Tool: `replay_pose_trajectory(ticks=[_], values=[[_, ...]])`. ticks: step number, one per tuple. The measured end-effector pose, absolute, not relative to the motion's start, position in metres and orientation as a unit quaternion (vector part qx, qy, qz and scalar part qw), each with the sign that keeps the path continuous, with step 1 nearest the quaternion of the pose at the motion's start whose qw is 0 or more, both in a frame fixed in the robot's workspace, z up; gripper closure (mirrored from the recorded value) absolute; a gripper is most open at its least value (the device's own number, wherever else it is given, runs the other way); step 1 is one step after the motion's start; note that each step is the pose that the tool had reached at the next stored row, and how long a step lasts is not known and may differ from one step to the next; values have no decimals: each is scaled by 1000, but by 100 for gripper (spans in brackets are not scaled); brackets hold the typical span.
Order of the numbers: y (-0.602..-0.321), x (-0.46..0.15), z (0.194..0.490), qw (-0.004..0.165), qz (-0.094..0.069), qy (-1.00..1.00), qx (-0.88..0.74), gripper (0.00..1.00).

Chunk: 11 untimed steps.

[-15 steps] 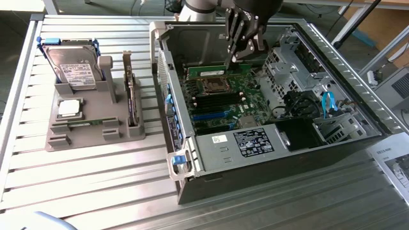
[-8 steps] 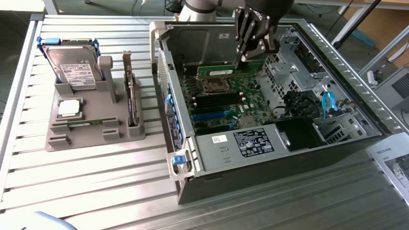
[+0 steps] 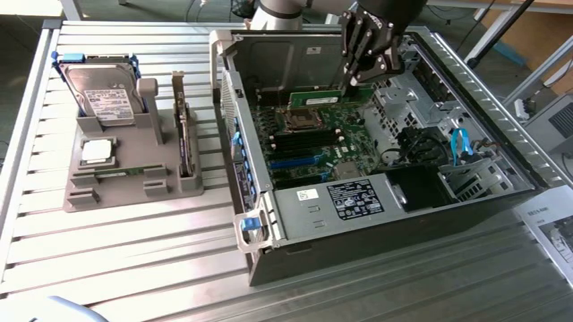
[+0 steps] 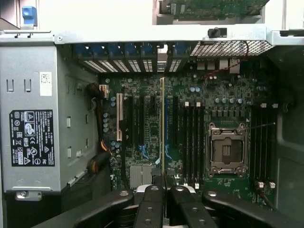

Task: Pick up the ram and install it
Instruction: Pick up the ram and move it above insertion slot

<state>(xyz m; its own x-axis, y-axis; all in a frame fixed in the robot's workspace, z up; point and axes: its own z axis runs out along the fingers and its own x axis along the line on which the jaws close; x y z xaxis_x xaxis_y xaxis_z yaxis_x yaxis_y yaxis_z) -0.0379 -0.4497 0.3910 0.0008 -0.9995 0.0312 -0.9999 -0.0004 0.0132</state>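
My gripper (image 3: 356, 82) hangs inside the open computer case (image 3: 501, 194), shut on one end of the ram (image 3: 315, 99). The ram is a long green stick with a pale label, held level above the far part of the motherboard (image 3: 313, 144). In the wrist view the ram (image 4: 163, 128) shows edge-on as a thin line running out from between the black fingers (image 4: 151, 204) of the gripper (image 4: 164, 187). It hovers over the board beside the black memory slots (image 4: 190, 137) and apart from them. The CPU socket (image 4: 227, 152) lies beyond those slots.
A grey power supply (image 3: 358, 198) with a black label fills the near side of the case. Blue cables (image 3: 461, 144) and a drive cage sit at the exterior view's right. Outside the case, a grey holder (image 3: 125, 181) carries a hard drive (image 3: 107, 94), an upright expansion card (image 3: 184, 134) and a processor chip (image 3: 96, 151).
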Motion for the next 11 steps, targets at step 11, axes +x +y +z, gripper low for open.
replay_pose_trajectory(ticks=[11], values=[[-450,-31,391,16,6,-707,707,88]])
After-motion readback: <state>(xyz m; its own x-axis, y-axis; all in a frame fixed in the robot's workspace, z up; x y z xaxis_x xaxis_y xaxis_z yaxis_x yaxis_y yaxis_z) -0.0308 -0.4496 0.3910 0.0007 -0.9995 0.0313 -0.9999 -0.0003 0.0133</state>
